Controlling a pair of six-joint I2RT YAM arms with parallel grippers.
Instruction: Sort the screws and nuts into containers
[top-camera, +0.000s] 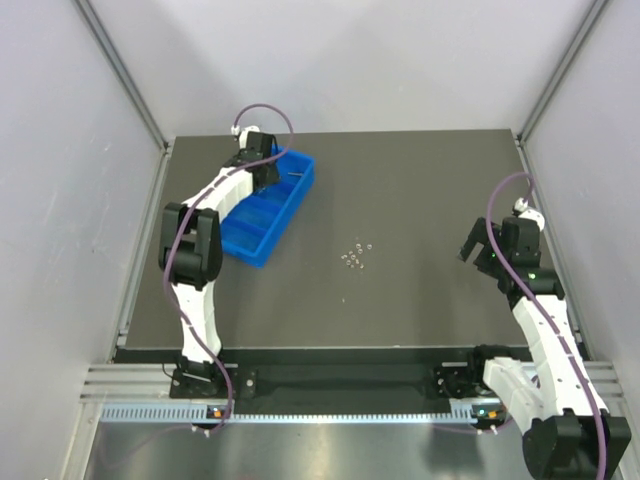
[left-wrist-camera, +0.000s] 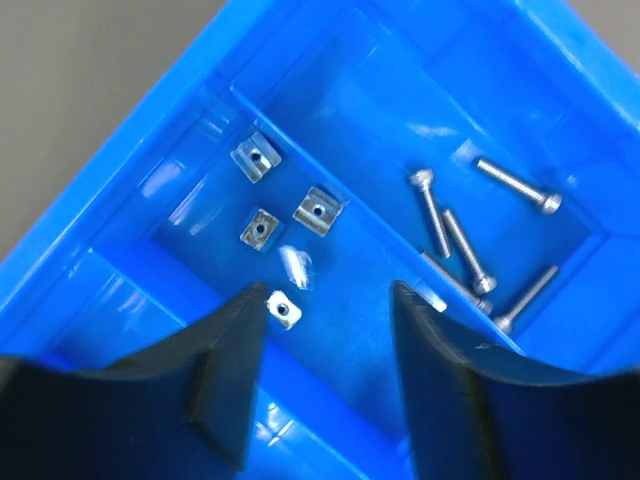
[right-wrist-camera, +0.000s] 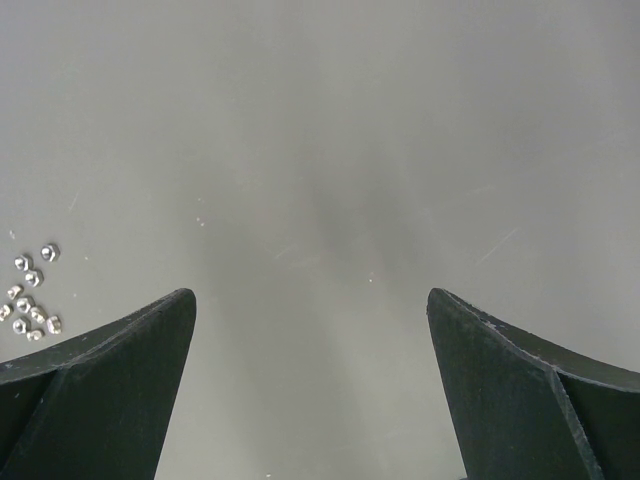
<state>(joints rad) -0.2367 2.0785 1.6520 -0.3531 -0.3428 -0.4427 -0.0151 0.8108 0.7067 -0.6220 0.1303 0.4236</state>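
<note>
The blue tray (top-camera: 256, 238) of containers lies at the table's back left. My left gripper (top-camera: 266, 170) hovers over its far end. In the left wrist view the gripper (left-wrist-camera: 325, 300) is open with nothing between its fingers. Below it, one compartment of the tray (left-wrist-camera: 180, 110) holds several square nuts (left-wrist-camera: 317, 210), and a blurred silver piece (left-wrist-camera: 296, 266) shows among them. The neighbouring compartment holds several screws (left-wrist-camera: 430, 210). A cluster of loose nuts (top-camera: 355, 255) lies mid-table. My right gripper (top-camera: 474, 250) stands open and empty to their right, above bare table (right-wrist-camera: 310, 310), with the nuts (right-wrist-camera: 30, 295) at its left.
Grey walls and aluminium posts close the table in at left, right and back. The left arm's elbow (top-camera: 192, 245) sits beside the tray's near end. A slotted rail (top-camera: 330, 410) runs along the near edge.
</note>
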